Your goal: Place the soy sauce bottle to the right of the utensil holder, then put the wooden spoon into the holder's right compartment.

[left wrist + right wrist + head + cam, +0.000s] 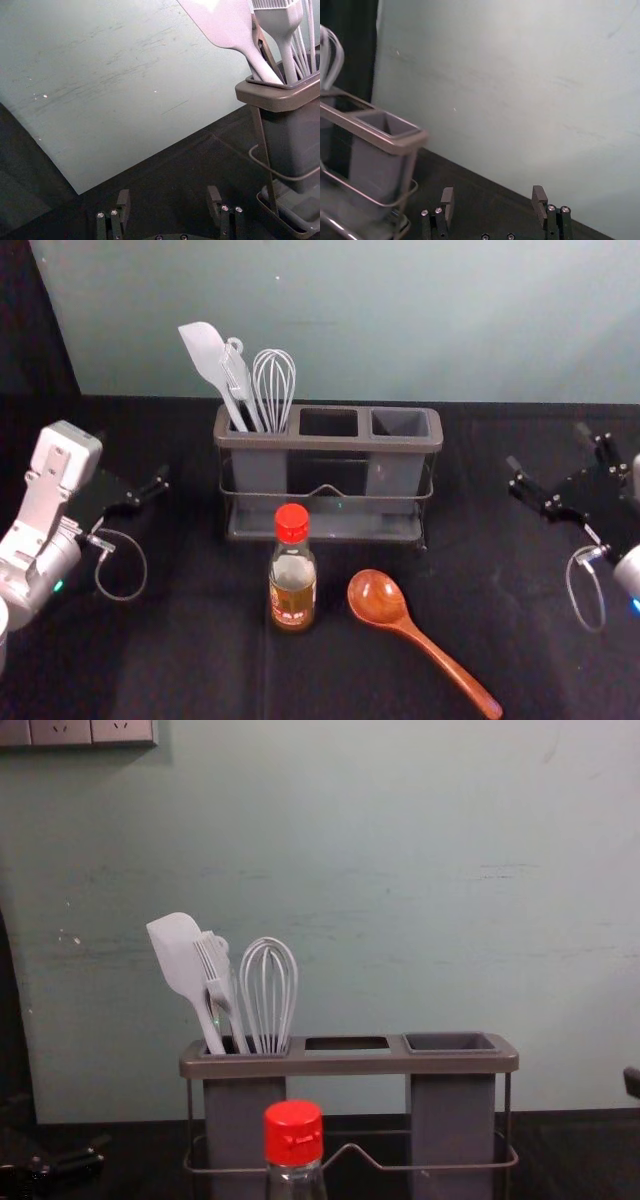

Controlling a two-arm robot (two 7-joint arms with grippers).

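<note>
My left hand (133,456) hung left of the utensil holder (330,443), right hand (548,448) right of it; both wide open, empty. Soy sauce bottle (293,585) stood in front; wooden spoon (378,598) lay right of bottle.

Left gripper (132,455): one, black, lay well apart from the utensil holder (330,443), on its left; fingers (123,206) spread wide. Left arm (35,530): white, farther left of the holder, with green light (58,585) and looped pale cable (145,565).

Right gripper (547,446): one, black, lay well apart from the holder, on its right; fingers (448,205) spread wide. Right arm (629,568): white, farther right of the holder, with blue light (636,605) and looped pale cable (572,592).
</note>
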